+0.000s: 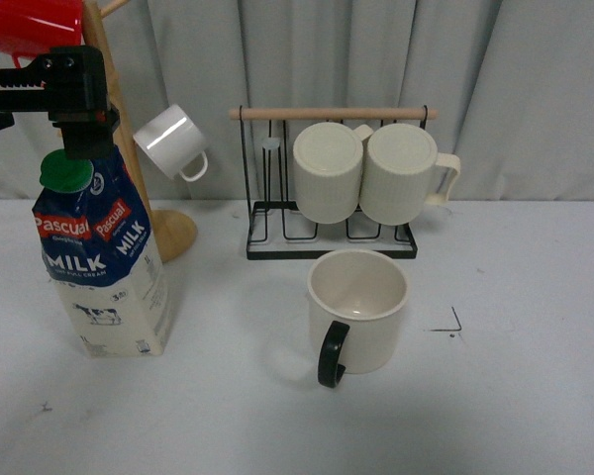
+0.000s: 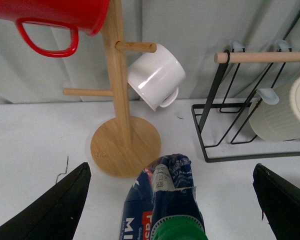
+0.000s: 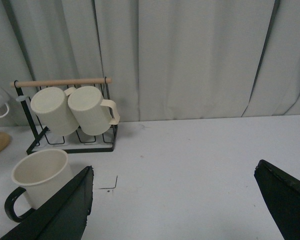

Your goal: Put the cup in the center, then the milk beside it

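Observation:
The milk [image 1: 104, 267] stands upright at the left, its green cap [image 1: 67, 170] facing front. My left gripper [image 1: 79, 139] hovers just above its top, open. In the left wrist view the gripper [image 2: 172, 210] has its jaws wide apart, with the carton's top [image 2: 165, 195] between and below them, untouched. The cup [image 1: 358, 312] stands upright with its black handle toward me. It sits on the center patch [image 1: 238, 336], left of a black corner mark [image 1: 450, 325]. My right gripper [image 3: 172, 210] is open and empty over bare table, to the right of the cup [image 3: 40, 177].
A wooden mug tree [image 1: 168, 233] behind the milk holds a red mug [image 1: 35, 25] and a small white mug [image 1: 173, 142]. A black wire rack [image 1: 327, 242] behind the cup holds two ribbed cream mugs [image 1: 329, 170]. A grey curtain hangs behind.

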